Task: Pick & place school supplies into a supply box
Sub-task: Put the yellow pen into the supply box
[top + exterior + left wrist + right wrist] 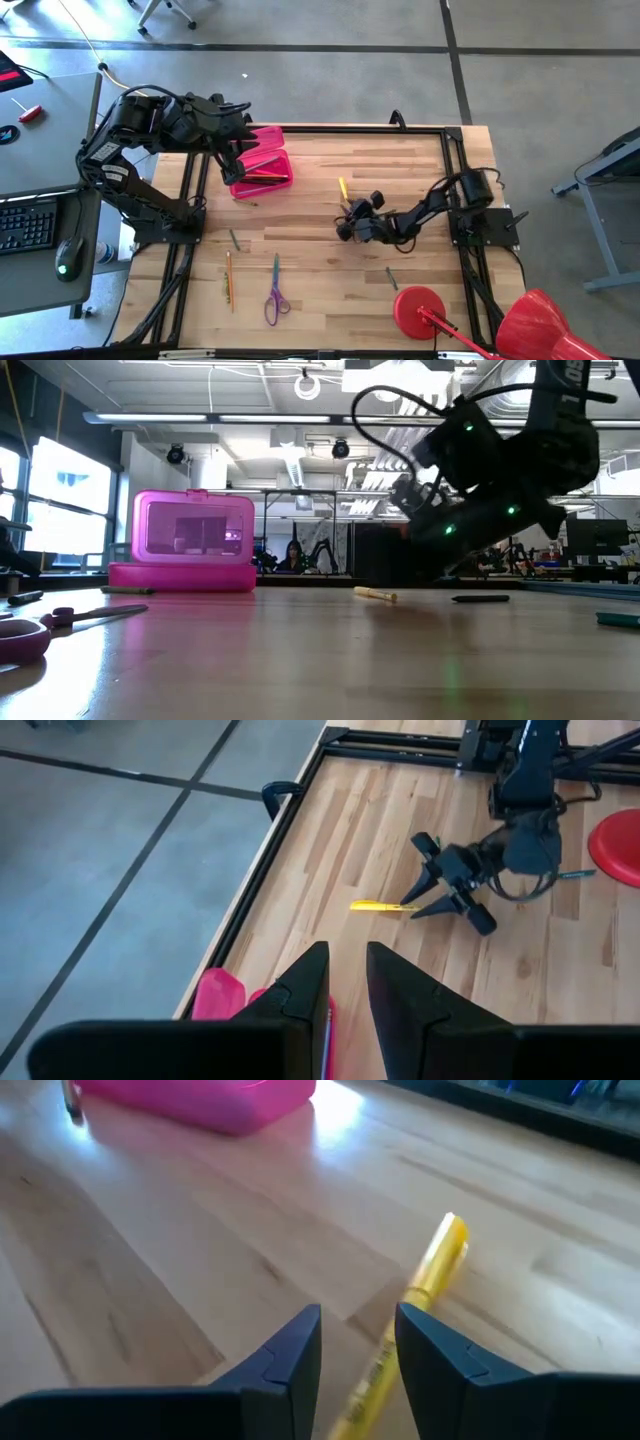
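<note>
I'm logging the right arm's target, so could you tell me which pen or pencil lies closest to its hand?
The yellow pen, alone mid-table right ahead of the right hand, whose open fingers point along it. The orange pencil and the others lie farther off.

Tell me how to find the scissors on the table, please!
Start at the pink supply box near the left gripper, then go across the wooden table to the opposite long edge. The scissors lie there, just beside an orange pencil. They are the only thing with purple loop handles; everything nearby is a thin straight stick.
</note>
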`<state>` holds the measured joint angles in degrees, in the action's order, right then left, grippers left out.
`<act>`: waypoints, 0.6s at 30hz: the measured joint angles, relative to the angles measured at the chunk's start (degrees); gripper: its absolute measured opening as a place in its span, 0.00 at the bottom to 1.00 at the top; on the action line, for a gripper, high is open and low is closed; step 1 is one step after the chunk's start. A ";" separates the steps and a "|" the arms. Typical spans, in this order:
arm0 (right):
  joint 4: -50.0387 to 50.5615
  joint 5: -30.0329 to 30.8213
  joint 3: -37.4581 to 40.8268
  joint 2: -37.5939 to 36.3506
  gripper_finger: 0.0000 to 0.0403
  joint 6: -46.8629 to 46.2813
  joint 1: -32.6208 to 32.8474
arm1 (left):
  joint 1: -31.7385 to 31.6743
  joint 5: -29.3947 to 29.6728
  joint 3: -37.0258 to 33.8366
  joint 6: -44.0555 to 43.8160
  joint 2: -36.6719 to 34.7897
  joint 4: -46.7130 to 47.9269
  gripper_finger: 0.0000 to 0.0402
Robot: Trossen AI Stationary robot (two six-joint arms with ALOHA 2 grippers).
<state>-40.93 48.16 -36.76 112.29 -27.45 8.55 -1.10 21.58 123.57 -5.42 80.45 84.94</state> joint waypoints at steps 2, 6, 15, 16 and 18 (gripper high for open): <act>-0.10 1.65 -2.06 2.08 0.27 2.07 0.02 | 0.00 -0.02 0.00 0.23 0.01 -0.01 0.25; -0.85 2.53 -4.35 6.23 0.27 0.39 -0.83 | 0.00 -0.02 0.00 0.29 0.00 0.01 0.25; -7.73 8.74 -5.10 15.86 0.27 -10.56 -1.48 | 0.00 -0.02 0.00 0.66 0.00 0.07 0.25; -9.24 9.08 -5.11 16.73 0.27 -10.64 -1.48 | 0.02 -0.04 0.00 0.66 0.00 0.07 0.25; -11.57 9.45 -5.09 17.66 0.27 -9.96 -1.39 | 0.00 -0.02 0.00 0.66 0.01 0.07 0.25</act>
<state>-52.50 57.60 -41.85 129.94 -37.41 7.16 -1.10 21.56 123.57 -4.75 80.46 85.01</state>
